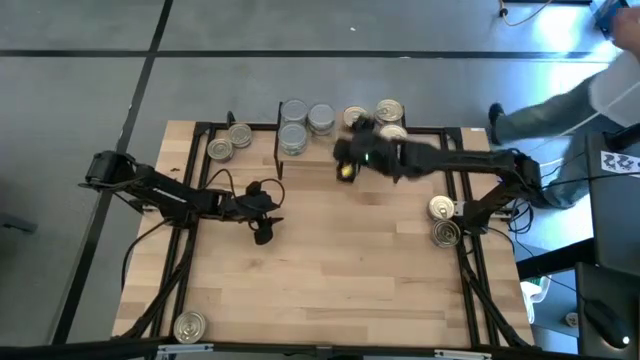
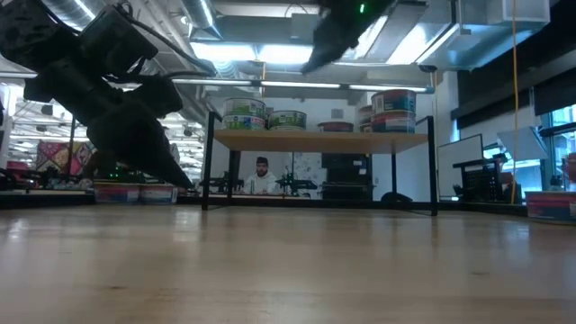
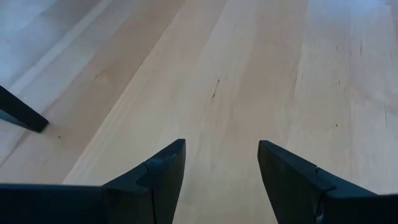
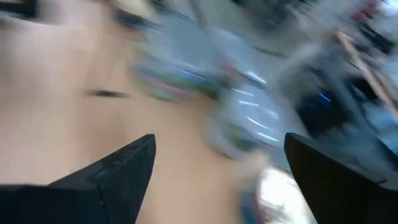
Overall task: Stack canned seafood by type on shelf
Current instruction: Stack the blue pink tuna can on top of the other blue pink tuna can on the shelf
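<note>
The shelf stands at the table's far edge and carries several tins. Silver-topped ones are stacked at its left end, a gold-topped one sits in the middle, and more gold ones stand to the right. In the low view the tins rest on the shelf board. My right gripper hovers open over the shelf's middle, holding nothing. My left gripper is open above bare table, left of centre.
Two tins sit on the table left of the shelf, two more by the right edge, and one at the near left corner. A person stands beyond the far right corner. Bare wood lies between the arms.
</note>
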Controlling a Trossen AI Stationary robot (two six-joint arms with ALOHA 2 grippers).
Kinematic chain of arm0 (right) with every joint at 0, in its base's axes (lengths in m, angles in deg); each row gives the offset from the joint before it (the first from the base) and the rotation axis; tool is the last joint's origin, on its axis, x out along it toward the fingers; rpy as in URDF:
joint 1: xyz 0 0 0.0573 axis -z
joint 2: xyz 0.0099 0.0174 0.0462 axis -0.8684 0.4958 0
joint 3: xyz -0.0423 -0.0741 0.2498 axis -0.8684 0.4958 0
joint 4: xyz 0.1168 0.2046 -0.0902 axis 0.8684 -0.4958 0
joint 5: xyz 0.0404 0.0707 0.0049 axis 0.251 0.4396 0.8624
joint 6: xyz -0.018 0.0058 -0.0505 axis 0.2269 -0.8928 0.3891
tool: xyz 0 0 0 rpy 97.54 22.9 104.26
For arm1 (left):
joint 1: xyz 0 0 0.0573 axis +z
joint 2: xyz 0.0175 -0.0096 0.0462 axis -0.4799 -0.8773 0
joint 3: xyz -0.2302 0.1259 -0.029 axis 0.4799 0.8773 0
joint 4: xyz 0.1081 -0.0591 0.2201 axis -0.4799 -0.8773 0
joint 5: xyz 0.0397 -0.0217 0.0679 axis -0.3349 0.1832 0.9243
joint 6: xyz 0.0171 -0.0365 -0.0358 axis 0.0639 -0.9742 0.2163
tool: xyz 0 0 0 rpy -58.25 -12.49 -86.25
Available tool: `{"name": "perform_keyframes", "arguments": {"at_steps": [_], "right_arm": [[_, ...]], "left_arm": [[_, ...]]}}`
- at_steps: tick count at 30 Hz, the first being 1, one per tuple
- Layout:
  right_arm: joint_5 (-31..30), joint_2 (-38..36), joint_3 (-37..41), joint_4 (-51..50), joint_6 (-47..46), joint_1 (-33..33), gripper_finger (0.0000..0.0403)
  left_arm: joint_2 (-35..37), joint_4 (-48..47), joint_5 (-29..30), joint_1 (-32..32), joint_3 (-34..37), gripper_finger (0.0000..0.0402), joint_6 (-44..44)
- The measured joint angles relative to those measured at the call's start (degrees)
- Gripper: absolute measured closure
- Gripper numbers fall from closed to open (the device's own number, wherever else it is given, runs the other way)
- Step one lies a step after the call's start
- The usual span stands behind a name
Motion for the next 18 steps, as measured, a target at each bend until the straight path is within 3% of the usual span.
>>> {"name": "perform_keyframes", "arguments": {"at_steps": [7,11,18], "right_arm": [[10.7,0.5,7.1,0.8,-5.8,-12.8,0.005],[11.9,0.5,17.6,11.3,-10.5,-17.4,0.005],[10.3,0.6,33.1,31.6,-22.8,-20.6,0.005]], "left_arm": [[0.0,-0.1,0.0,0.0,-0.1,0.0202,0.9],[0.0,-3.8,0.0,0.0,-2.0,0.0202,1.1],[0.0,-35.3,5.4,0.0,-13.9,0.0202,-4.3]]}}
